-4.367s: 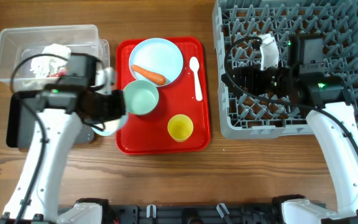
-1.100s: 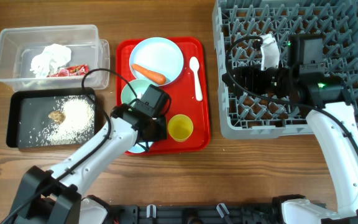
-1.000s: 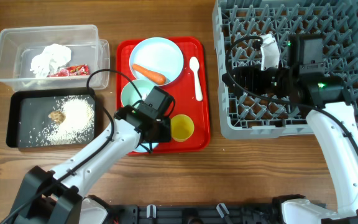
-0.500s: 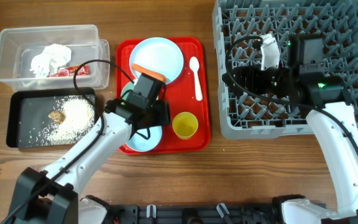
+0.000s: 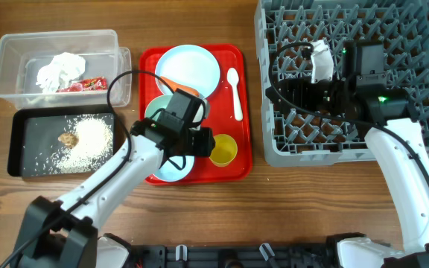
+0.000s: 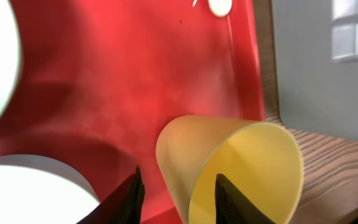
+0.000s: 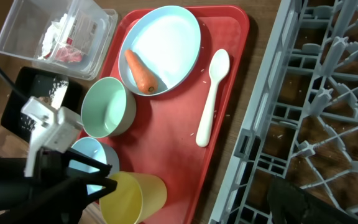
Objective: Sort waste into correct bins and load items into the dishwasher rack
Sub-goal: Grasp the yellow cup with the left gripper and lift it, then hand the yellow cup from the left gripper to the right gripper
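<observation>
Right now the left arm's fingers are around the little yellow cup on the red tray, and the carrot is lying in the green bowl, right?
Not quite. The left gripper does have the yellow cup on the red tray, but the carrot lies on the pale blue plate, not in the green bowl, which looks empty. The right wrist view shows it clearly.

1. A wooden table with brown, streaked grain is seen under everything.
2. The same wood is shown in the right wrist view.
3. Even, soft lighting is cast.

carrot piece partly hidden by left arm, right jaws unseen
</observation>
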Robot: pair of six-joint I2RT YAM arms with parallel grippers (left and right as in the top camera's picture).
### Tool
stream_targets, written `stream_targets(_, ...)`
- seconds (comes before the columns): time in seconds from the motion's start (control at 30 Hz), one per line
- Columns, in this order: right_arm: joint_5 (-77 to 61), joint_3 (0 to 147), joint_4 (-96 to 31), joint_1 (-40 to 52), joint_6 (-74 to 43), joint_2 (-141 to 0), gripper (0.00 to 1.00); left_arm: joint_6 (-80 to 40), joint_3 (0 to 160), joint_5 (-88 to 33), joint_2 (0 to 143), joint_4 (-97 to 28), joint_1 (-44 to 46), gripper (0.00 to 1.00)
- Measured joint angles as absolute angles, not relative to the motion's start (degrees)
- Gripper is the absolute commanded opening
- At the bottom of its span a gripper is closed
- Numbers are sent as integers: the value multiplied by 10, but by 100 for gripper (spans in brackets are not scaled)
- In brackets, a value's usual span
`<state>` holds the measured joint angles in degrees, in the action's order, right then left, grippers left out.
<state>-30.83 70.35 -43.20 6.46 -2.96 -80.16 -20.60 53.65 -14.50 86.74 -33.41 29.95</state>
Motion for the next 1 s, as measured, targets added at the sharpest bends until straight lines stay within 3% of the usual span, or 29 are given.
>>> stream_targets(0.2,-308,703,-432,65,-30,-802,95,-202,536,-145,878,-334,307,4)
stream_targets(0.53,-309,703,-442,65,-30,-804,95,-222,536,-187,874,-317,275,4)
stream_targets(0.63,-324,703,-440,65,-29,-804,95,-226,536,-290,834,-312,183,4)
stream_targets(0.8,-455,703,-396,65,-11,-804,95,-237,547,-611,778,-201,13,4)
stream_targets(1.0,-664,703,-291,83,3,-806,94,-293,548,-831,778,-111,-30,4)
